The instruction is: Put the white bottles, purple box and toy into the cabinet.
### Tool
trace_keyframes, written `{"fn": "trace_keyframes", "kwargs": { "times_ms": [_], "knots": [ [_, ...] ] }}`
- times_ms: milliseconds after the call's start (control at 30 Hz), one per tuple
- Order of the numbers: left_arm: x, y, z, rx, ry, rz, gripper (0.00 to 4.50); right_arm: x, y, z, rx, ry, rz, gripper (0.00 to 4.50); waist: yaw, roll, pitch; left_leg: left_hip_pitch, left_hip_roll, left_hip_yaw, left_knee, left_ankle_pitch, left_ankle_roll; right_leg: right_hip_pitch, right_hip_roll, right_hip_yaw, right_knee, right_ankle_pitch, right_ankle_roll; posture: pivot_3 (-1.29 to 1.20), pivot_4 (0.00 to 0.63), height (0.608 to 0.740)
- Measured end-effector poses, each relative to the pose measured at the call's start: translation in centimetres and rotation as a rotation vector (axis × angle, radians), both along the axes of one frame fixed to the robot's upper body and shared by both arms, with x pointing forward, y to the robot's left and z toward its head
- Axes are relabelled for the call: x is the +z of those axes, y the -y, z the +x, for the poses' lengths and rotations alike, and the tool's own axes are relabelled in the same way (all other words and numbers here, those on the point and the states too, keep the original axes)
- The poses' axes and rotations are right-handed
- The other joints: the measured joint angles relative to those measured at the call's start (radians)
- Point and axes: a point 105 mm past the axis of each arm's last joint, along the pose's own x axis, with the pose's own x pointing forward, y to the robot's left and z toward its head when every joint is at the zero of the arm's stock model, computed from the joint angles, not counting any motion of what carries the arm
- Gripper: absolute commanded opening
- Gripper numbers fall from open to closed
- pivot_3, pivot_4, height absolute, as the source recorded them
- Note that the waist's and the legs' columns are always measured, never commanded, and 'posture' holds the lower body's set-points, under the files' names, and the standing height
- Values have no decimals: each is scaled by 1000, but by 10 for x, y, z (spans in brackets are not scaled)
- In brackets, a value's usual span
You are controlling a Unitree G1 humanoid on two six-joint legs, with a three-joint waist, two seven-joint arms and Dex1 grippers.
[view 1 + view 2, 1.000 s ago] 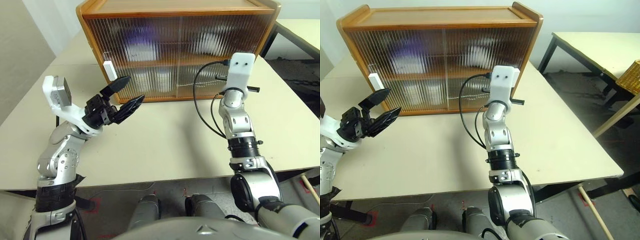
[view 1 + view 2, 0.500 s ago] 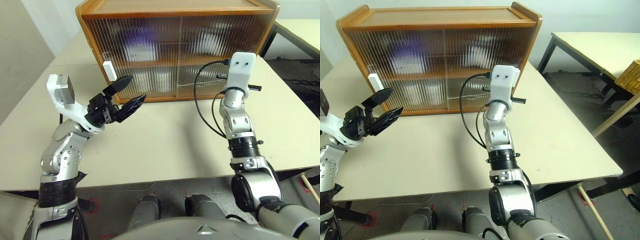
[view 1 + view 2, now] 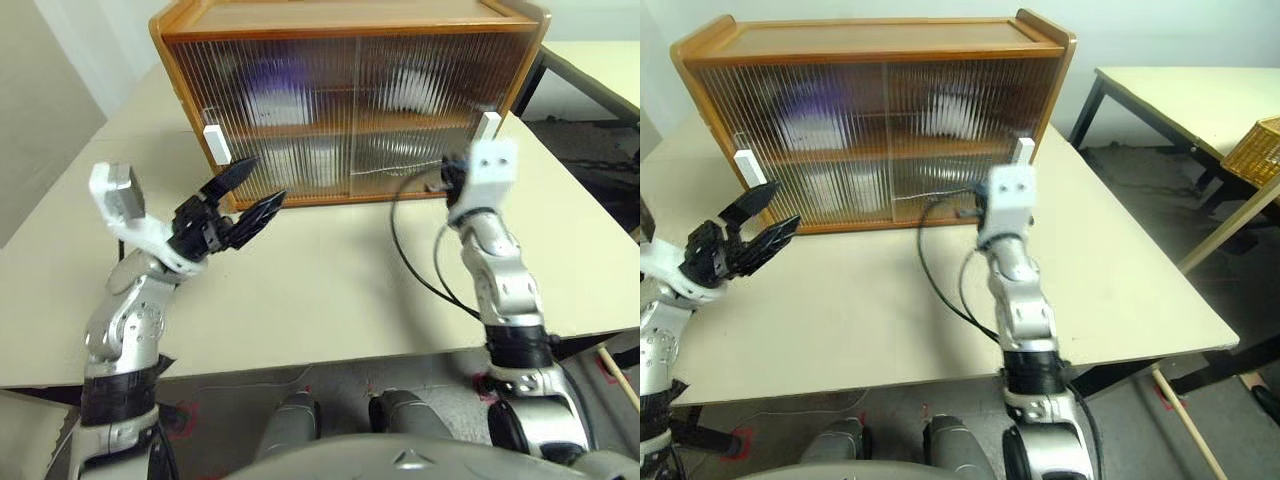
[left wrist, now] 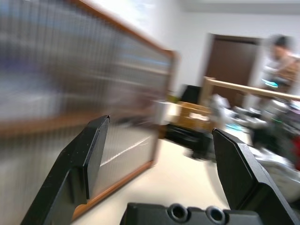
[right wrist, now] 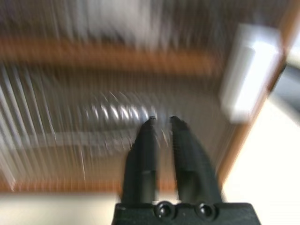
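Ribbed doors blurred whatever sat inside the cabinet (image 3: 350, 105); we made out only pale shapes and a purple smudge on its shelves. It stood at the back of a beige table (image 3: 330, 290), with a second table (image 3: 1180, 95) to the right. Our left gripper (image 3: 250, 187) hung spread wide just before the left handle (image 3: 215, 143). Our right gripper (image 5: 161, 123) faced the right door, fingers narrowly parted, empty.

cabinet (image 3: 350, 100): both sliding doors shut, blocking entry | table (image 3: 330, 290) in front: bare, free passage
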Motion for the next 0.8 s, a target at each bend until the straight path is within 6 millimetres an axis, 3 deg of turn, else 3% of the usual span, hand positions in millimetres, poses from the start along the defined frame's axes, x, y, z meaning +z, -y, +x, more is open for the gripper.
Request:
{"fn": "trace_keyframes", "kwargs": {
  "times_ms": [133,233,267,400,600,800],
  "knots": [
    [-27,-9,-7,98,-71,-25,4500,-12,30,-14,21,-2,23,3162,-1,0,0,3,0,0,0,0,-1,3,0,1,0,0,1,-45,38,740],
    [-38,-12,-9,192,-93,-43,4500,-16,35,-21,3,18,5,4324,-8,0,0,14,0,0,-2,-4,-7,12,0,1,0,0,0,-45,43,740],
    [-40,-13,-10,232,-96,-47,4500,-19,35,-23,3,14,0,4449,-9,0,1,16,0,-1,-2,-5,-9,14,0,1,0,0,0,-45,43,740],
    [-55,-21,-16,416,-139,-89,4500,-27,29,-34,23,19,-44,4449,-12,0,1,18,0,-1,-2,-8,-14,17,0,1,0,-1,1,-45,46,740],
    [-77,-51,-30,775,-192,-52,4500,-33,22,-51,35,45,-68,4449,-14,1,2,23,-1,-2,-2,-11,-16,18,0,1,-3,-5,3,-48,49,740],
    [-100,-64,-48,953,-261,48,4500,-45,19,-67,59,32,-78,4449,-14,2,4,19,0,-3,-2,-18,-20,18,0,1,-13,-6,3,-46,61,740]
  ]
}}
